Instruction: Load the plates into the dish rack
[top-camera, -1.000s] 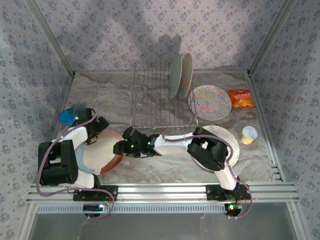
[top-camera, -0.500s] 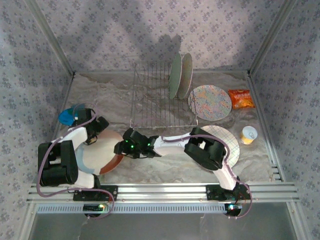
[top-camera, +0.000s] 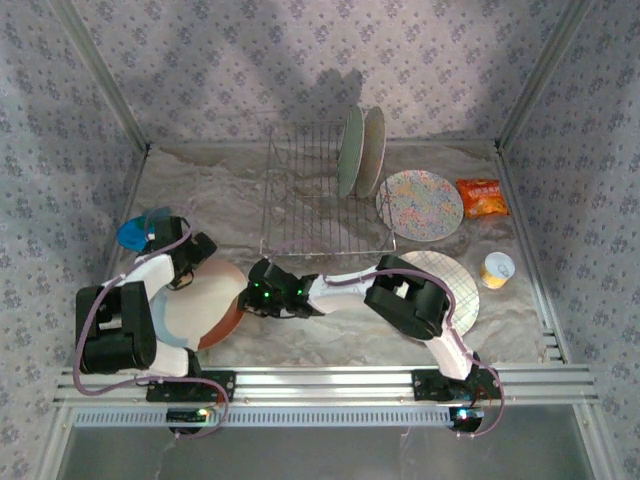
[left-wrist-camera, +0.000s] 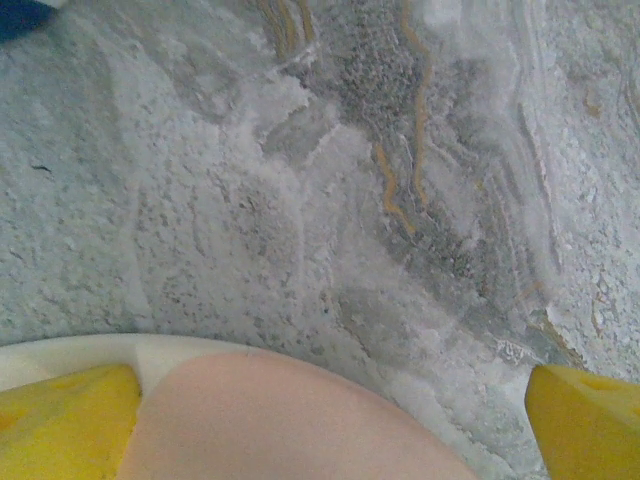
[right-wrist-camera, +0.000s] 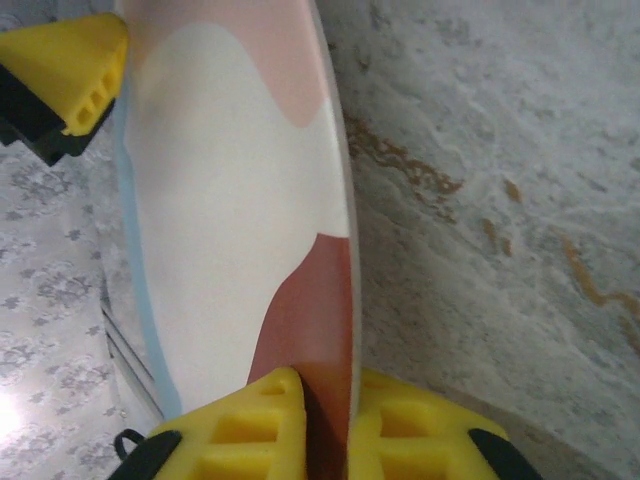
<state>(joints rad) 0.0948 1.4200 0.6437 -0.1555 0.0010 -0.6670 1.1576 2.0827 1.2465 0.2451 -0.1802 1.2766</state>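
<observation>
A cream plate (top-camera: 200, 305) with rust-red and light-blue sections lies at the near left. My right gripper (top-camera: 252, 297) is shut on its right rim; in the right wrist view the yellow fingers (right-wrist-camera: 270, 425) pinch the rust-red edge of the plate (right-wrist-camera: 220, 200). My left gripper (top-camera: 196, 256) stands open over the far rim, its fingertips (left-wrist-camera: 60, 420) wide apart above the plate (left-wrist-camera: 290, 420). The dish rack (top-camera: 310, 200) holds two upright plates (top-camera: 360, 150) at its right end. A floral plate (top-camera: 420, 205) and a plaid plate (top-camera: 462, 285) lie flat on the right.
A small blue bowl (top-camera: 138, 231) sits just behind the left gripper. An orange snack packet (top-camera: 482, 197) and a yellow cup (top-camera: 497, 270) are at the right wall. The right arm stretches across the table's near middle. Patterned walls close in three sides.
My right gripper has moved slightly down and shut on the cream plate's right rim, and that side of the plate now looks raised. The left arm has not moved.
</observation>
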